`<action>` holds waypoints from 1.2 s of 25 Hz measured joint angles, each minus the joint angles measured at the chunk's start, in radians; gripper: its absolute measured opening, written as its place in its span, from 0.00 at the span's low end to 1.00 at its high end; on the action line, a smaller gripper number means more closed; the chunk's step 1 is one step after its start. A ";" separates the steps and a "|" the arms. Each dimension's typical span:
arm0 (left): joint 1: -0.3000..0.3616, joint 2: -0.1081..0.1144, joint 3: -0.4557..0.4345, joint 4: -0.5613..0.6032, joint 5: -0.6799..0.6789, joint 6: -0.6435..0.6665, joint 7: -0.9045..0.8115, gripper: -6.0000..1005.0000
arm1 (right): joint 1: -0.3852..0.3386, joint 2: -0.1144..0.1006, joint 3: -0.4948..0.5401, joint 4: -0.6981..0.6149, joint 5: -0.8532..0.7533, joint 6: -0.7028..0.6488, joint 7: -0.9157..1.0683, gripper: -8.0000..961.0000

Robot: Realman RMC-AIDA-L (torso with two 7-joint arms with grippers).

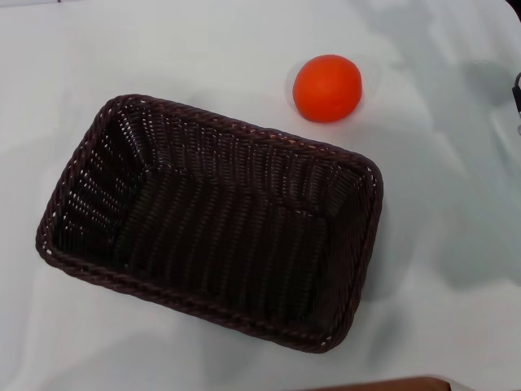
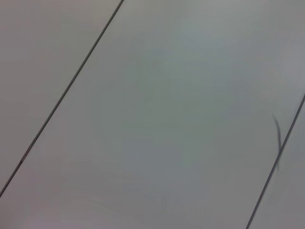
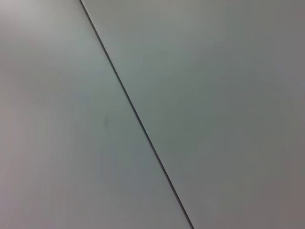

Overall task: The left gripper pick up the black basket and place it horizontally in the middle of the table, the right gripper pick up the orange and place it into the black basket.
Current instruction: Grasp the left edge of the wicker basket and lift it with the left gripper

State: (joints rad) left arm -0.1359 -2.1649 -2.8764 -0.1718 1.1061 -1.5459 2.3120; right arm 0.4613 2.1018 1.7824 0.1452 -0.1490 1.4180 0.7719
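Observation:
The black basket (image 1: 213, 218) lies on the white table (image 1: 98, 57), empty, its long side running from far left to near right at a slant. The orange (image 1: 326, 88) sits on the table just beyond the basket's far right corner, apart from it. A small black sliver of my right gripper (image 1: 518, 91) shows at the right edge, to the right of the orange. My left gripper is out of view. Both wrist views show only plain grey panels with thin dark seams (image 2: 62, 98) (image 3: 136, 114).
A brown edge (image 1: 383, 384) shows at the bottom of the head view, near the basket's near right corner. Bare white tabletop lies around the basket and the orange.

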 joint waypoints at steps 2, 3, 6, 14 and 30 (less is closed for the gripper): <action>0.000 0.001 0.000 0.000 0.000 0.000 -0.006 0.87 | 0.001 0.000 0.000 0.000 -0.001 0.006 0.002 0.98; 0.001 0.002 0.000 0.000 0.000 -0.002 -0.009 0.87 | 0.001 0.000 0.000 0.000 -0.001 0.007 0.002 0.98; 0.005 0.002 0.000 0.000 0.001 -0.008 -0.014 0.87 | 0.001 -0.001 0.000 0.000 -0.003 0.007 0.002 0.98; 0.015 0.004 0.056 -0.048 0.026 -0.024 -0.044 0.86 | -0.007 -0.002 -0.002 -0.031 -0.004 0.007 0.003 0.98; 0.081 0.073 0.216 -0.611 0.317 -0.010 -0.681 0.86 | -0.036 -0.017 -0.162 -0.028 -0.006 0.005 -0.005 0.98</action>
State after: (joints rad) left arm -0.0549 -2.0917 -2.6600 -0.7831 1.4234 -1.5564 1.6310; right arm 0.4251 2.0850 1.6202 0.1171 -0.1555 1.4230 0.7668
